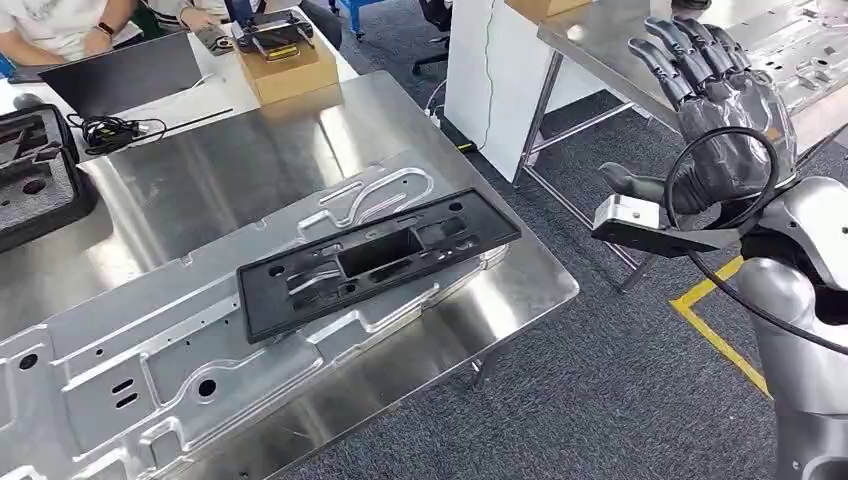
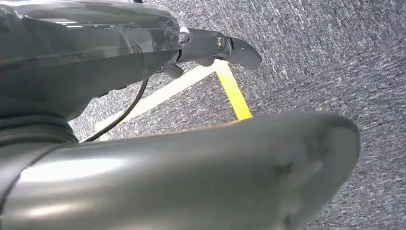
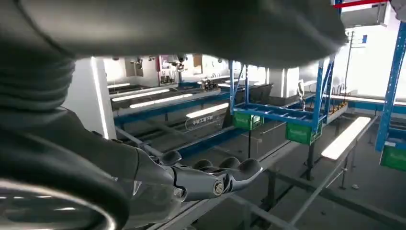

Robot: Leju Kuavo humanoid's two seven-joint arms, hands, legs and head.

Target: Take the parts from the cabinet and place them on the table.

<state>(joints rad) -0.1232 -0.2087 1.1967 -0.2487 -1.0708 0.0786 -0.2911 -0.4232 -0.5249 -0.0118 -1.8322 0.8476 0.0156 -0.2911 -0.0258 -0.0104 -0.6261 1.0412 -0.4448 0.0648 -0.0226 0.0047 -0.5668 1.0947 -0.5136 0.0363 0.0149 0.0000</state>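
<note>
A long black plastic part [image 1: 375, 262] lies flat on a large stamped silver panel [image 1: 150, 360], which rests on the steel table [image 1: 520, 290]. My right hand [image 1: 715, 110] is raised to the right of the table, over the carpet. Its fingers are spread and hold nothing. In the right wrist view that hand [image 3: 201, 179] points up at ceiling lights and blue racking, with no object in it. My left hand [image 2: 191, 167] hangs over grey carpet, its thumb and fingers extended around nothing.
A second steel table [image 1: 600, 40] with silver panels [image 1: 810, 50] stands at the back right. A cardboard box [image 1: 290, 70], a laptop [image 1: 120, 75] and a black foam case [image 1: 35, 170] sit at the back left near a seated person [image 1: 60, 25]. Yellow tape [image 1: 710, 330] marks the carpet.
</note>
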